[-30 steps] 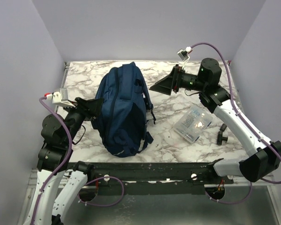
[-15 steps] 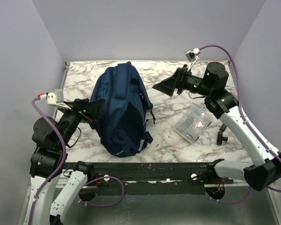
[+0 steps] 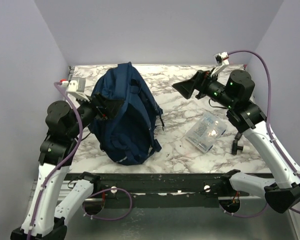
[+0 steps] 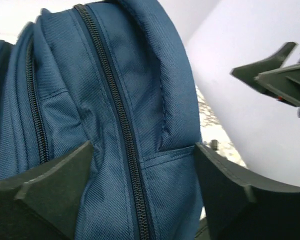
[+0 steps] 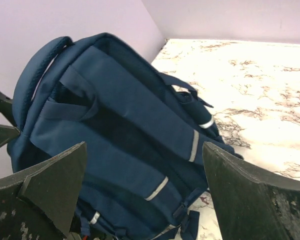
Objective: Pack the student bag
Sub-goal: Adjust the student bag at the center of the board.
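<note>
The student bag [image 3: 127,117], navy blue with pale grey stripes, stands tilted on its side at the table's left middle. My left gripper [image 3: 110,107] is on the bag's left side. In the left wrist view, the zipped side panel [image 4: 120,100] fills the gap between the wide-set jaws of the left gripper [image 4: 142,150], and both fingers press on the fabric. My right gripper [image 3: 187,87] is open and empty, raised to the right of the bag and apart from it. The right wrist view shows the open right gripper [image 5: 145,150] facing the bag's strap side [image 5: 130,130].
A clear plastic pouch [image 3: 206,131] with small items lies on the marble table [image 3: 180,150] right of the bag. A small black object [image 3: 237,142] stands near the right edge. Walls close in the left, back and right sides.
The bag is still standing and its upper part has shifted left. My left gripper rose slightly. My right gripper has moved right and up, away from the bag.
</note>
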Robot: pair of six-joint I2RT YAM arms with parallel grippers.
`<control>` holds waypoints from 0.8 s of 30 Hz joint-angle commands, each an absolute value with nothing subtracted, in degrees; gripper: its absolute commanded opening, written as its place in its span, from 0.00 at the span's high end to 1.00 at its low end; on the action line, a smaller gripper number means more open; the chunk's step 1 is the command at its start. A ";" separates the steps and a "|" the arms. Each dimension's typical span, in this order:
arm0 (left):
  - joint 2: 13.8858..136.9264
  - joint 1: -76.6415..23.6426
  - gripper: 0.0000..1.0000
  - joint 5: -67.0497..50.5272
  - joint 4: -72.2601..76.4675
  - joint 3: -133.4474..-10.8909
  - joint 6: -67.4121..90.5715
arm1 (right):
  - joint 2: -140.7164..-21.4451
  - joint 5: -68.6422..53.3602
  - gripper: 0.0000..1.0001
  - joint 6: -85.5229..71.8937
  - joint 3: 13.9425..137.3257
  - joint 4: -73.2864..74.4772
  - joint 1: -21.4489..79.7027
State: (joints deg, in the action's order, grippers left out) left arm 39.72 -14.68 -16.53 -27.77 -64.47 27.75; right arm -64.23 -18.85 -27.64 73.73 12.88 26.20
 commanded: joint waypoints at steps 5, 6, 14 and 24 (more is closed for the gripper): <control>43.39 -22.13 0.27 -27.67 -18.76 -57.63 37.09 | -67.51 -25.85 0.00 -34.47 68.70 2.38 30.10; 43.57 -23.21 0.27 -27.61 -18.27 -57.28 37.65 | -67.91 -24.27 0.00 -35.93 68.65 0.80 32.12; 43.07 -25.56 0.27 -26.14 -17.38 -54.98 38.76 | -72.69 -14.28 0.00 -44.01 69.79 -10.02 46.00; 44.24 -27.33 0.22 -27.10 -18.26 -56.55 36.73 | -80.05 -14.83 0.81 -54.29 71.44 -26.11 46.25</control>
